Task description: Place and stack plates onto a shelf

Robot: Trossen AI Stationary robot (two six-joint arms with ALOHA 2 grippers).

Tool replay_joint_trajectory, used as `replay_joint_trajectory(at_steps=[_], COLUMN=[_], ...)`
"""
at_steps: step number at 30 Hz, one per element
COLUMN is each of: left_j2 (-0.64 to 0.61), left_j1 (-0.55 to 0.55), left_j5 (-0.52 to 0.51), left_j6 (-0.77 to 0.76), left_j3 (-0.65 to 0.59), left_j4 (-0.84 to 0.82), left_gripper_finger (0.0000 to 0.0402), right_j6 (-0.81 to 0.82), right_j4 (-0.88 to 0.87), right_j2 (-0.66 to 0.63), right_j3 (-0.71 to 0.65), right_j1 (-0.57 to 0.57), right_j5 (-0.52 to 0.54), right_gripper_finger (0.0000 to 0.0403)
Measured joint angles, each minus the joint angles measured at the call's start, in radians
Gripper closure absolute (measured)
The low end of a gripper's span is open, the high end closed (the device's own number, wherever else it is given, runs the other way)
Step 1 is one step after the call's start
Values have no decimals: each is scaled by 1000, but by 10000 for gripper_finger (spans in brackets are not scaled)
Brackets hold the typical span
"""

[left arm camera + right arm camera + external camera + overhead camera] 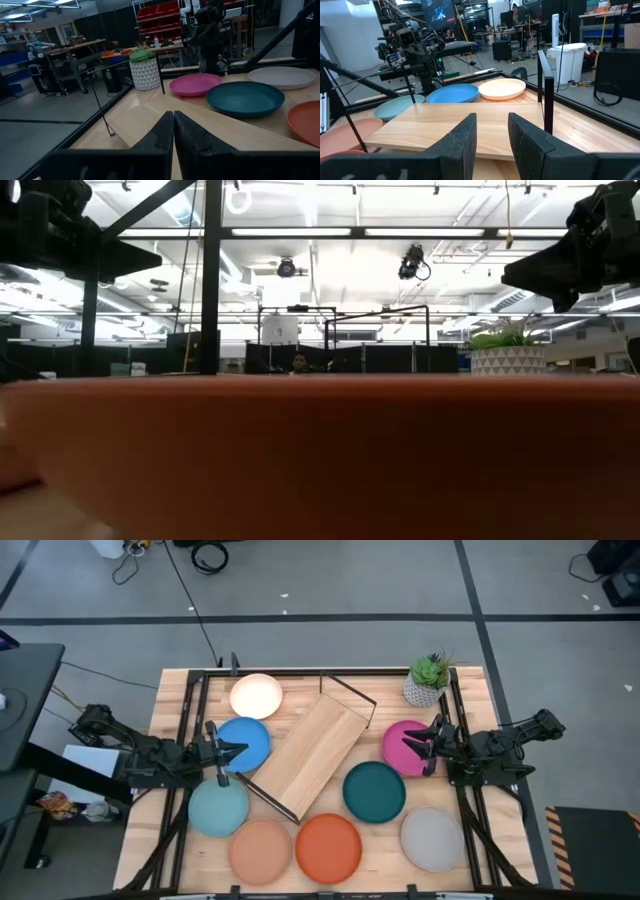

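Eight plates, high view: all lie flat on the table (170, 690), none on the shelf (312, 753), which sits slantwise in the middle. The cream plate (256, 696) and blue plate (245, 743) lie at its far-left side, the light blue plate (218, 809) and peach plate (259, 850) at its near-left end, the orange plate (327, 847) near the front edge, the teal plate (374, 791), pink plate (408, 747) and grey plate (433, 838) to its right.
Left gripper, high view: left gripper (222, 752) hangs over the blue plate's left rim, fingers pressed together, holding nothing.
Right gripper, high view: right gripper (430, 744) hangs over the pink plate's right part, fingers parted, nothing between them.
Low view: an orange plate rim fills the foreground; the plant (508, 350) stands behind it under ceiling strip lights.
Left wrist view: closed fingers (161, 134) point across the shelf board toward the pink, teal, grey and orange plates and the plant.
Right wrist view: parted fingers (461, 135) face the shelf, with blue, cream, light blue and peach plates beyond.
Handling, a judgement: the plates look stiff, light and matte, so not slippery; each is shallow, so the raised rim is the place to pinch, one finger inside and one outside. They may chip if dropped.
Surface: pale planked wood inside a black frame.
Room: a workshop with grey floor, cables, benches and red bins.
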Motion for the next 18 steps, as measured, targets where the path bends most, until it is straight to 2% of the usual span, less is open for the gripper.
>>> replay_joint_trajectory(at_steps=[15, 18], left_j2=[0, 0], left_j1=[0, 0], left_j5=[0, 15], left_j6=[-3, -104], left_j3=[0, 0], left_j4=[1, 6], left_gripper_finger=[382, 382], right_j6=[-2, -26], right_j4=[0, 0], right_j2=[0, 0], right_j3=[0, 0], right_j1=[0, 0], right_j5=[0, 0], right_gripper_finger=[284, 284])
